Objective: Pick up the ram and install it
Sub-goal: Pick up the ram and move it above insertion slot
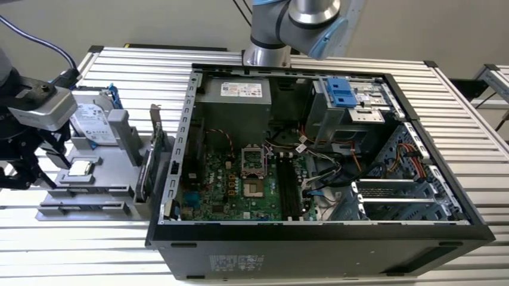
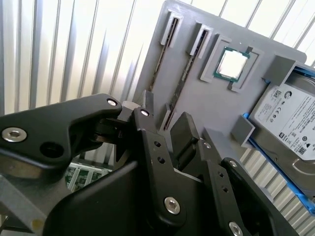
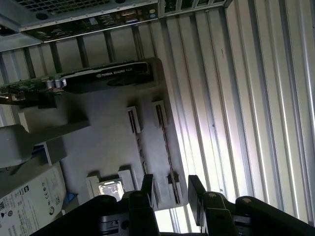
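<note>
Lining up for the pick, by my read.

Exterior view: gripper (image 1: 22, 173) sits over the grey fixture (image 1: 95, 193) at the exterior view's left, beside the open computer case (image 1: 318, 238). The board's memory slots (image 1: 288, 187) are well apart from it. This view gives the destination. Finger alignment can't be judged from it.

Second wrist view: fingers (image 2: 146, 112) are parted with nothing gripped. The ram (image 2: 186, 73) stands on edge in the fixture slot nearer the processor (image 2: 231, 64), and its near end runs into the gap between the fingers. A second stick (image 2: 161, 56) is in the neighbouring slot, and one finger is close to that slot. The hard drive (image 2: 290, 115) lies past the processor.

First wrist view: from the opposite side, with the ram's (image 3: 167, 147) line running into the left finger and the second stick's line passing between the two fingers. It adds the graphics card (image 3: 103, 78), upright at the fixture's far end, toward the case. Height above the stick: can't tell.

To do it well:
- Centre the gap on the board.
- Keep the fingers parallel to its flat faces.
- Drop straight so the inner finger goes between the two sticks without nudging the neighbour.
- Clamp the upper edge squarely.
- Pull out along the slot, with no twist.
</note>
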You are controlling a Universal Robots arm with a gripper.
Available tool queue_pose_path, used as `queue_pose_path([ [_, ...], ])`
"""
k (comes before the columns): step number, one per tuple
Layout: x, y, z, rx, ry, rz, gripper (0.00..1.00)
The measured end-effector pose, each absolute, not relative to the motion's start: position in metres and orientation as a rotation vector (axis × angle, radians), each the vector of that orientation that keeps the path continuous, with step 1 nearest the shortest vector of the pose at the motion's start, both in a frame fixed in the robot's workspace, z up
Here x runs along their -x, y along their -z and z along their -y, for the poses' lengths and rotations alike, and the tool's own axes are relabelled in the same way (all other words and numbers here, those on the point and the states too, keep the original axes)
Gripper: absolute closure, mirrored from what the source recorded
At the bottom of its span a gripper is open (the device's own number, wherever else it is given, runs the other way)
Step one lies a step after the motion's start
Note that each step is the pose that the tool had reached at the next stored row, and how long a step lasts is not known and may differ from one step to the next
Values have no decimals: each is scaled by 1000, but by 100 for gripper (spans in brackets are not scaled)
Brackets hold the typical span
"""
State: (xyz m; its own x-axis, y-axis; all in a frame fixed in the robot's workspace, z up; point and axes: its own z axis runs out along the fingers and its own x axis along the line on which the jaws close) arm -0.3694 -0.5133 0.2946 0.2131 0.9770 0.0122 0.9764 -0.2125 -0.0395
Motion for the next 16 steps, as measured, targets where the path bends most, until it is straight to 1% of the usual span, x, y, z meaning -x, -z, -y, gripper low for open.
queue_pose_path([
  [16,369,-284,513,2416,-24,1947,0],
])
